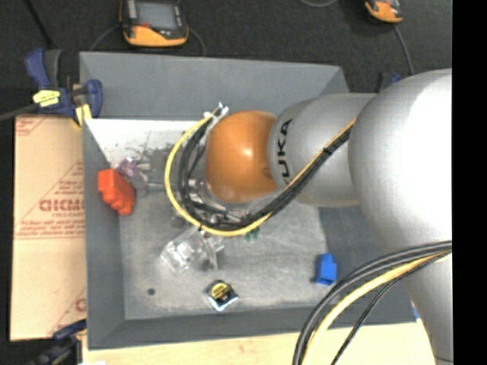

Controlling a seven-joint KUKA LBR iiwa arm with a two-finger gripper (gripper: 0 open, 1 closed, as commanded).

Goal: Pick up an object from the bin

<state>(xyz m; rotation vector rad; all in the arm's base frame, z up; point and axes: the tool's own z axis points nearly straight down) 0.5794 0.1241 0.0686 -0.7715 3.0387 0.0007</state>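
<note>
In grey bin, red block, blue block, tool over clear plastic piece, state unclear

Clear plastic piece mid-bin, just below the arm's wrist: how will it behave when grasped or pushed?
The clear, faceted plastic piece looks thin-walled and hollow, so probably light and apt to flex under a hard squeeze. Its glossy faces hint at slippery contact. Angular outline: likely slides rather than rolls if pushed.

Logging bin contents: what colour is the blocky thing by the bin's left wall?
The blocky thing is orange-red, seen best in the camera view.
</note>
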